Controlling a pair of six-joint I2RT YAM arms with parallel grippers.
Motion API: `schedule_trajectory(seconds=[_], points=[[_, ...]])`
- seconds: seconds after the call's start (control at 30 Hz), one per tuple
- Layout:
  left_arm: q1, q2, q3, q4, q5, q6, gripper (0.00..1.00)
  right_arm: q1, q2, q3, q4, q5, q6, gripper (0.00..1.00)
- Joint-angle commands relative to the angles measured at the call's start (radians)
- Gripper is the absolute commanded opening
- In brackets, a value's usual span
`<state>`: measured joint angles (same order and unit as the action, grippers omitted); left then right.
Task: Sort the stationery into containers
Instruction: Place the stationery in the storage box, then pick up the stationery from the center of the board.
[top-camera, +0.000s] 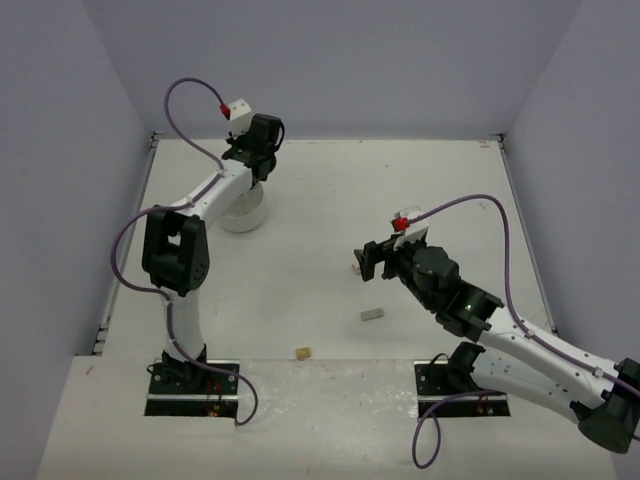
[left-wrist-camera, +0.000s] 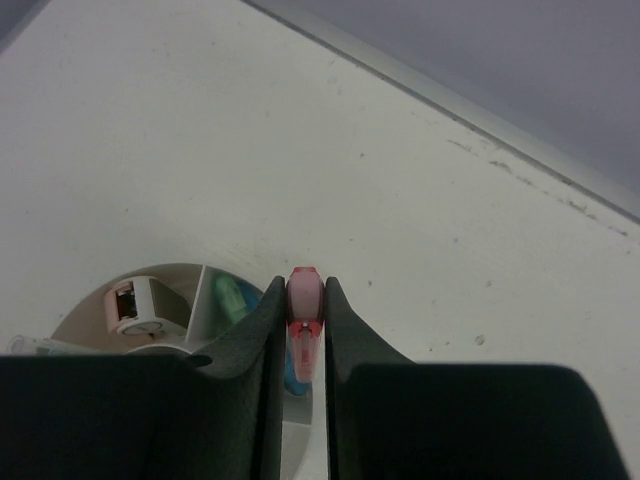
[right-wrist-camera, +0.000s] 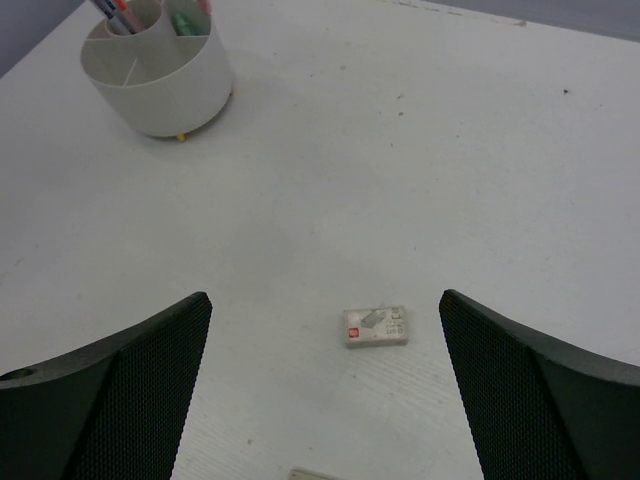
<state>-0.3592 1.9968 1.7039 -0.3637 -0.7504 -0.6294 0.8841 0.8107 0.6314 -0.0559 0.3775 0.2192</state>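
My left gripper (left-wrist-camera: 303, 288) is shut on a pink clip-like piece (left-wrist-camera: 304, 315) and holds it over the round white tub (left-wrist-camera: 175, 272). One compartment below holds a green piece (left-wrist-camera: 231, 297) with a blue one beside it. Another holds a small white and pink item (left-wrist-camera: 129, 306). In the top view the left gripper (top-camera: 250, 160) hangs over the tub (top-camera: 243, 215) at the far left. My right gripper (right-wrist-camera: 325, 300) is open and empty above a small beige eraser (right-wrist-camera: 375, 327), which lies on the table between its fingers. In the top view the right gripper (top-camera: 370, 262) is mid-right.
A grey eraser (top-camera: 372, 314) and a tan eraser (top-camera: 302, 352) lie near the table's front edge. The right wrist view shows the tub (right-wrist-camera: 158, 65) far off with pens standing in it. White walls close in the table on three sides.
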Motion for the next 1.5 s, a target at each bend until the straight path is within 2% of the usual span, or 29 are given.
schedule_trajectory(seconds=[0.0,0.23,0.37,0.43,0.47,0.5,0.53,0.6,0.67,0.83,0.93,1.03,1.1,1.17,1.27,1.33,1.47], points=[[0.016,-0.017,-0.008,0.054,-0.102,0.050,0.00,-0.003,-0.027,-0.014,0.041,0.014,-0.008,0.99],[0.023,-0.041,-0.075,0.090,-0.122,0.051,0.00,-0.004,0.005,-0.004,0.041,-0.012,-0.004,0.99],[0.042,-0.050,-0.102,0.090,-0.082,0.037,0.01,-0.004,0.016,-0.002,0.041,-0.017,-0.003,0.99],[0.047,-0.048,-0.101,0.083,-0.063,0.034,0.21,-0.004,0.021,-0.002,0.042,-0.017,-0.004,0.99],[0.048,-0.056,-0.103,0.079,-0.049,0.029,0.34,-0.004,0.026,-0.002,0.042,-0.011,-0.004,0.99],[0.049,-0.065,-0.105,0.074,-0.032,0.023,0.50,-0.005,0.033,0.000,0.042,-0.002,-0.002,0.99],[0.049,-0.073,-0.105,0.064,-0.023,0.013,0.72,-0.006,0.039,0.002,0.042,0.007,0.001,0.99],[0.049,-0.106,-0.100,0.038,0.003,-0.014,0.86,-0.014,0.064,0.015,0.033,0.038,0.032,0.99],[0.049,-0.142,-0.092,0.010,0.033,-0.037,0.92,-0.031,0.099,0.034,0.000,0.059,0.079,0.99],[0.048,-0.323,-0.081,-0.036,0.190,-0.037,0.98,-0.122,0.200,0.084,-0.076,-0.055,0.161,0.99],[0.048,-0.462,-0.109,-0.053,0.278,-0.023,1.00,-0.131,0.275,0.122,-0.102,-0.061,0.189,0.99],[0.048,-0.659,-0.224,-0.053,0.420,-0.010,1.00,-0.130,0.322,0.140,-0.121,-0.042,0.217,0.99],[0.046,-0.813,-0.362,-0.030,0.543,0.003,1.00,-0.131,0.350,0.158,-0.153,-0.036,0.250,0.99],[0.045,-0.923,-0.469,-0.016,0.640,0.021,1.00,-0.131,0.402,0.206,-0.249,-0.027,0.297,0.99],[0.045,-1.109,-0.646,-0.035,0.696,0.090,1.00,-0.131,0.473,0.254,-0.346,-0.008,0.338,0.99],[0.045,-1.171,-0.703,-0.053,0.728,0.125,1.00,-0.131,0.513,0.261,-0.365,0.010,0.352,0.97],[0.045,-1.257,-0.785,-0.130,0.810,0.230,1.00,-0.144,0.608,0.322,-0.423,-0.007,0.458,0.86]])
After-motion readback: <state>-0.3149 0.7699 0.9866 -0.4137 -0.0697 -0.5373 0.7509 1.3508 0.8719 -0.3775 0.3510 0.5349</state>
